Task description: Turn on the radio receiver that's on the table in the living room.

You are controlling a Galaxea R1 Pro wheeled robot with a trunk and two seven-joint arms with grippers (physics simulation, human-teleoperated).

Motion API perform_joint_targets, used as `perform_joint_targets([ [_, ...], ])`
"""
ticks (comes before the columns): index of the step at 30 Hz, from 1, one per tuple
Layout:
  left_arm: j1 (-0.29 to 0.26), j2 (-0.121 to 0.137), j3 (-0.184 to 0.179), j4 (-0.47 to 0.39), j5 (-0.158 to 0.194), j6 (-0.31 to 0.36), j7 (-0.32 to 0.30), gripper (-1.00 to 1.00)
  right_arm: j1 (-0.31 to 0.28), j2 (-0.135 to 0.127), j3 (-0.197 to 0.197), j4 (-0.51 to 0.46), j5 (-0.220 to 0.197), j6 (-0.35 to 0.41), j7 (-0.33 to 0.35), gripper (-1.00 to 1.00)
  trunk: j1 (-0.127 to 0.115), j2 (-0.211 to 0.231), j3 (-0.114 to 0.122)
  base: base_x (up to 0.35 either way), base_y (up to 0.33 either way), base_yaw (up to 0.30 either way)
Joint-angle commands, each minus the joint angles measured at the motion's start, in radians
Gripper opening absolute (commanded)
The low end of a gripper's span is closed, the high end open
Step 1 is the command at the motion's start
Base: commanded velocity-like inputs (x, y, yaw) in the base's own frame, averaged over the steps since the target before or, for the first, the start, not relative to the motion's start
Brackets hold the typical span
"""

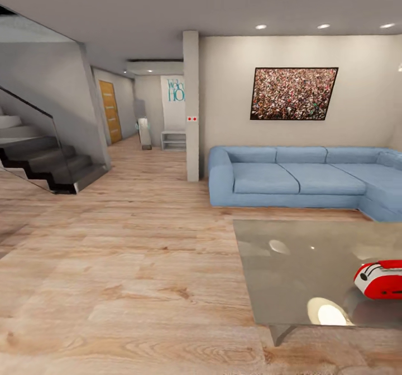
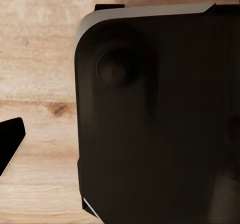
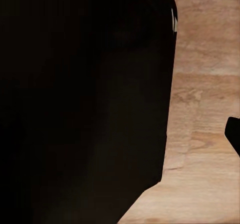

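- Looking along the left pincer, the left wrist view meets a dark rounded panel of the robot's body with plank floor behind; one black tip juts in at the edge, so whether this pincer is open or closed cannot be told.
- The right wrist view gives a black mass of the robot before wood planks, with a dark tip at the border; the right pincer's state cannot be told either.
- Farther out, in the head view, the radio receiver sits on the grey glossy worktop, to the robot's right and cut by the picture's edge.
- Beyond the worktop stands a blue sofa against the wall, under a crowd picture.
- To the left rise dark stairs, with a hallway and a wooden door behind.
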Motion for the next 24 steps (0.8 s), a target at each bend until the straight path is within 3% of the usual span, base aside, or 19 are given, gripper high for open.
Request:
perform_joint_targets([
  [1, 0.000, 0.000, 0.001, 0.000, 0.000, 0.000, 0.000, 1.00, 0.000, 0.000, 0.000, 0.000, 0.000, 0.000, 0.000, 1.00, 0.000, 0.000, 0.000, 0.000, 0.000, -0.294],
  [24, 0.000, -0.002, 0.003, 0.000, 0.001, -0.003, 0.000, 1.00, 0.000, 0.000, 0.000, 0.000, -0.001, 0.000, 0.000, 1.00, 0.000, 0.000, 0.000, 0.000, 0.000, -0.294],
])
